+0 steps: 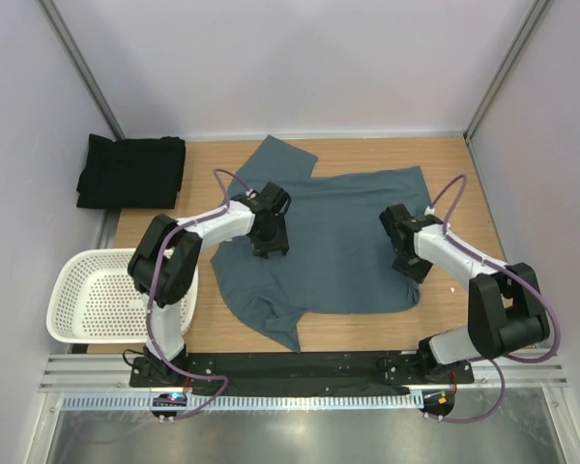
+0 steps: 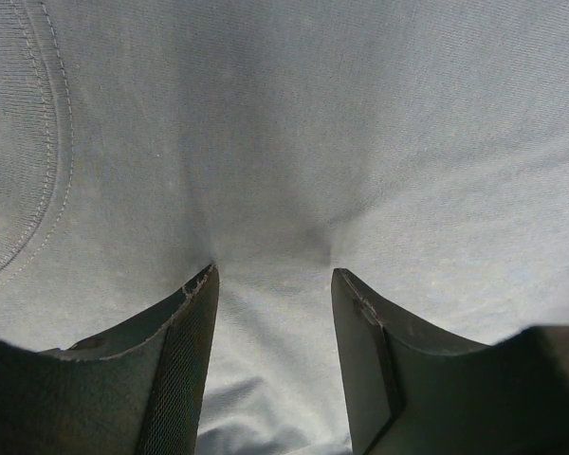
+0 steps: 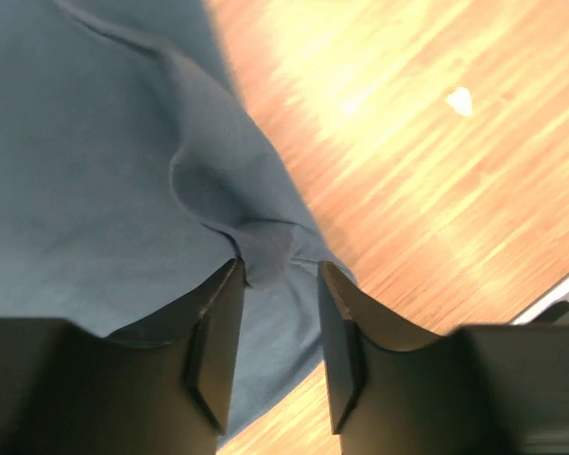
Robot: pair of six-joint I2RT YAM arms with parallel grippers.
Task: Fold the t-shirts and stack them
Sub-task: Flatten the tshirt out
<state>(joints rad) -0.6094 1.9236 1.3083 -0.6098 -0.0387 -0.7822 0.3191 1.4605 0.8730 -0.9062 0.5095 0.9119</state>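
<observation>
Pale walls enclose a wooden table [image 1: 445, 164] with a metal rail along its near edge. The blue-grey shirt [image 1: 338, 242] lies spread flat across the middle of the table, one sleeve pointing to the far side and one to the near side. The black shirt [image 1: 130, 172] sits already folded at the far left corner.

The left gripper [image 2: 273, 275] is set down on the blue-grey shirt beside the ribbed neckband [image 2: 19, 142]. Its fingers are apart and a shallow pucker of cloth lies between the tips. The right gripper [image 3: 280, 267] straddles a raised fold at the shirt's right edge, with bare wood just beyond. Its fingers are partly apart, and I cannot tell whether they already pinch the fold.

The cloth looks thin, light and limp. It will likely sag and crease wherever it is unsupported, so two matched holds on seams or edges should serve better than a hold in mid-panel. A shallow pinch may slip off or take only one layer.

The white perforated basket [image 1: 58, 319] stands at the left near edge, and nothing shows inside it.
</observation>
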